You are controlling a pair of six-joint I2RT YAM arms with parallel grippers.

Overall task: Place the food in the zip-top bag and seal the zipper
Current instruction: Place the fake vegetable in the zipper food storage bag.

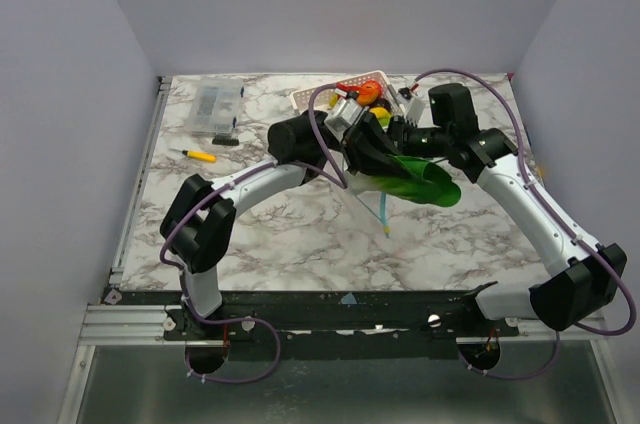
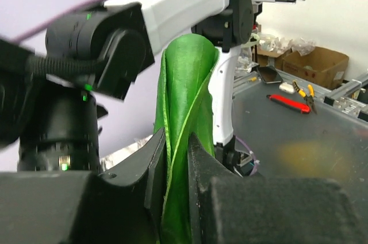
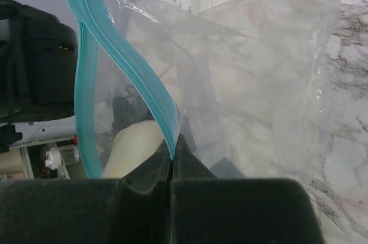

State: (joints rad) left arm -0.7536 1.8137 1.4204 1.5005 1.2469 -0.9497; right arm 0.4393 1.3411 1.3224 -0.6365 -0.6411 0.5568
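My left gripper [image 2: 177,139] is shut on the green leaves of the leek [image 2: 184,83], which lies roughly level between the jaws. In the top view the leek [image 1: 425,184] sticks out to the right of the left gripper [image 1: 372,156] above mid-table. My right gripper [image 3: 172,153] is shut on the blue-green zipper [image 3: 132,77] of the clear zip-top bag [image 3: 259,94]; the mouth gapes open. The leek's white end [image 3: 135,143] shows through the bag at its mouth. The right gripper [image 1: 400,134] sits lower than the left one. The zipper [image 1: 384,212] hangs below them.
A white perforated basket [image 1: 335,89] at the back holds orange-red [image 1: 368,92] and yellow [image 1: 381,116] food pieces. A small clear hard box [image 1: 217,104] stands at the back left, a yellow-handled tool [image 1: 198,154] in front of it. Walls enclose three sides.
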